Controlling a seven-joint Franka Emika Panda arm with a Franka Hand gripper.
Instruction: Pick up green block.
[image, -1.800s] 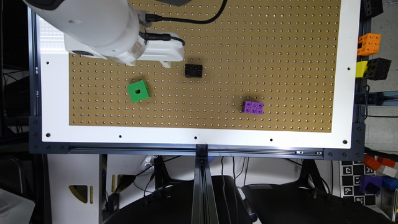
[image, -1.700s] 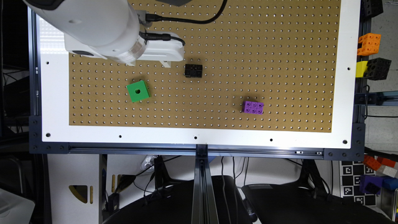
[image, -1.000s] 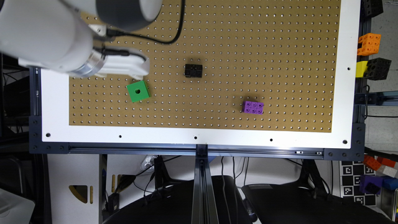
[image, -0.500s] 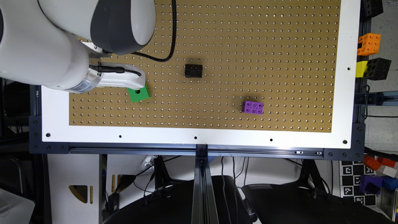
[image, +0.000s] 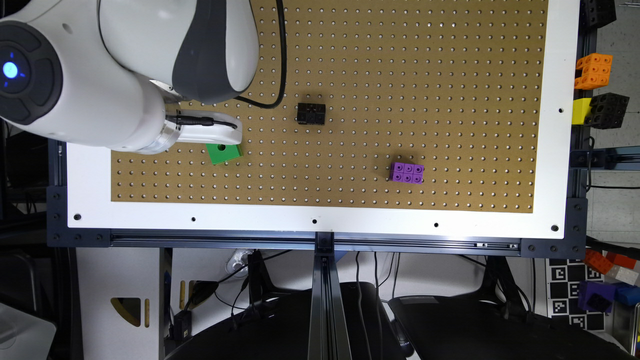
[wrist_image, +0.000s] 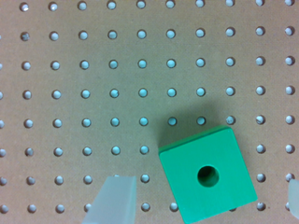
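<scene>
The green block sits on the brown pegboard, half covered by the white gripper hanging over it in the exterior view. In the wrist view the green block shows its top face with one round dark hole, turned a little askew to the rows of holes. It lies between the two pale fingertips, which stand wide apart and do not touch it. The gripper is open and holds nothing.
A small black block and a purple studded brick lie on the pegboard to the exterior view's right of the green block. Orange, yellow and black blocks sit past the board's white border at the exterior view's right.
The arm has swung from near the black block toward the exterior view's left and come down over the green block, which now lies partly under the gripper. The blocks have not moved.
</scene>
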